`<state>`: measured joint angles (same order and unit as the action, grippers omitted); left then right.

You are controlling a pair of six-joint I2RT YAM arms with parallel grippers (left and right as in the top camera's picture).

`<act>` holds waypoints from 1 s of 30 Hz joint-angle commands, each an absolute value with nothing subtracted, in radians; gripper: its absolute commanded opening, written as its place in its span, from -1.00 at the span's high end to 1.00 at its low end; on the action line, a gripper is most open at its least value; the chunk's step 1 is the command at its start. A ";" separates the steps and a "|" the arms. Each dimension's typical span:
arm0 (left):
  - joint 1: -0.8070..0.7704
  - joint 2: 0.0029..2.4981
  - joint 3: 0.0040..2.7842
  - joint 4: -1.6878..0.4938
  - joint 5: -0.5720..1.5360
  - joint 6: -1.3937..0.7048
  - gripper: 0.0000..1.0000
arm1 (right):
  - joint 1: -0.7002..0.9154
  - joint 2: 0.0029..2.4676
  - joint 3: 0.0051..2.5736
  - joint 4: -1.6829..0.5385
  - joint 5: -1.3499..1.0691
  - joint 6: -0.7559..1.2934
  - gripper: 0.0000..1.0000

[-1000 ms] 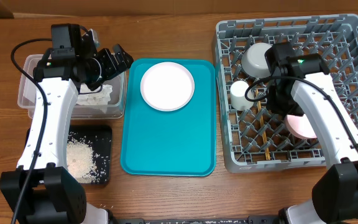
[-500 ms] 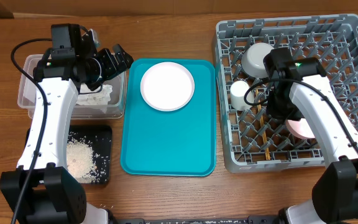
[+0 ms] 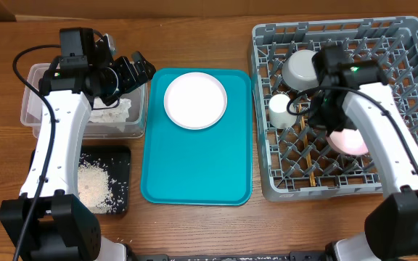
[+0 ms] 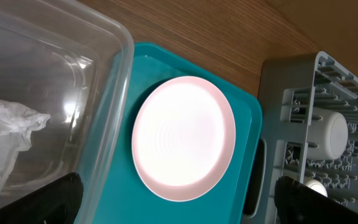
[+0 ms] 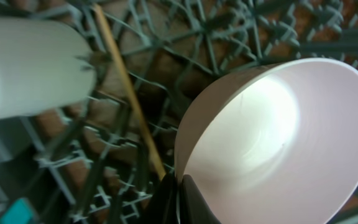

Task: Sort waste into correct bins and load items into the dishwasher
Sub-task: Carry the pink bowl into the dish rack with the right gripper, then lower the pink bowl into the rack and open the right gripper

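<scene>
dish rack point(image 3: 405, 29): just beside the teal tray's right edge
teal tray point(image 3: 194, 167): mid-table, the reference for everything here
clear tub point(image 3: 31, 101): just off the teal tray's left edge, far end
black tray point(image 3: 122, 163): left of the teal tray, near end
pink plate point(image 3: 195, 100): flat on the teal tray, far half
left gripper point(image 3: 138, 67): over the tub corner nearest the teal tray, fingers spread wide, holding nothing
right gripper point(image 5: 180, 186): right of the teal tray, inside the rack, fingers pinched together on the pink bowl's rim
pink bowl point(image 3: 348, 142): in the rack, tilted on edge, well right of the teal tray
grey-blue bowl point(image 3: 300, 67): rack's far corner on the teal tray side
white cup point(image 3: 279, 110): in the rack, upside down, near the teal tray's right edge
tissue point(image 3: 111, 112): in the tub, on the teal tray side
rice point(image 3: 93, 185): heaped in the black tray
chopsticks point(image 3: 312, 163): on the rack floor, between the teal tray and the pink bowl
</scene>
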<state>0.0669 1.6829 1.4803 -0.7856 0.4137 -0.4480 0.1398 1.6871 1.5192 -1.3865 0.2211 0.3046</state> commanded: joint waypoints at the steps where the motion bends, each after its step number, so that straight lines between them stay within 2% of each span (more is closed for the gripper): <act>1: 0.064 1.675 1.507 -0.786 0.407 -0.441 -1.00 | 0.108 1.583 1.596 -1.371 0.047 0.235 0.92; 7: 0.064 1.675 1.507 -0.786 0.407 -0.441 -1.00 | -0.004 1.456 1.604 -1.301 -0.369 0.110 0.92; 14: 0.064 1.675 1.507 -0.786 0.407 -0.441 -1.00 | -0.259 1.440 1.567 -1.326 -0.934 -0.116 0.92; 23: 0.064 1.675 1.507 -0.786 0.407 -0.441 -1.00 | -0.342 1.499 1.411 -1.294 -1.148 -0.290 0.92; 30: 0.064 1.675 1.507 -0.786 0.407 -0.441 -0.99 | -0.342 1.579 1.347 -1.213 -1.190 -0.323 0.92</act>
<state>0.0669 1.6833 1.4803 -0.7856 0.4137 -0.4480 -0.3382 1.5578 1.3624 -1.2373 -1.1172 -0.2745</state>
